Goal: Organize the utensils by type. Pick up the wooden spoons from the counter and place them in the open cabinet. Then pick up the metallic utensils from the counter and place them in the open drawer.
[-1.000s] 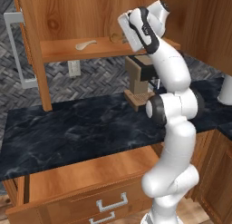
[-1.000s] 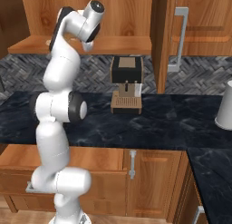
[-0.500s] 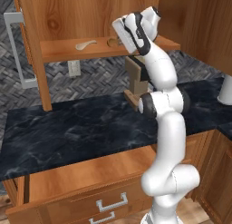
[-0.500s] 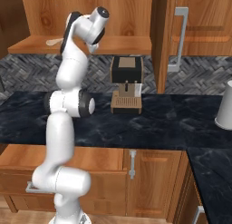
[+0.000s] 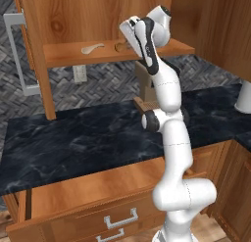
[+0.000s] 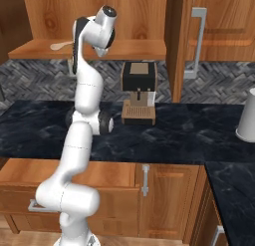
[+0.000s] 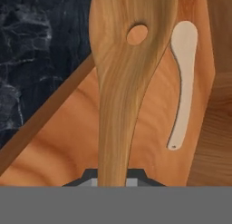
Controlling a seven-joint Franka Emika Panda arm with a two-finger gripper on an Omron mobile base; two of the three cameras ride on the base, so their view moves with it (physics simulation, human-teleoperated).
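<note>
While a second ago the hand hung higher above the shelf, the gripper (image 7: 113,180) now reaches over the cabinet (image 5: 73,52) shelf, pinching the darker wooden spoon (image 7: 129,69); pale spoon (image 7: 182,82) lies alongside.

Just ahead of the hand, the held wooden spoon (image 7: 122,82) is warm orange-brown with streaked grain and a round hole showing lighter orange. Beside it, the second spoon (image 7: 182,82) is pale tan, nearly cream. Beneath both, the cabinet (image 7: 68,141) shelf is glossy orange-brown with swirling grain. Further below the hand, the counter (image 5: 88,133) is black marble-look with faint bluish-white veins.
</note>
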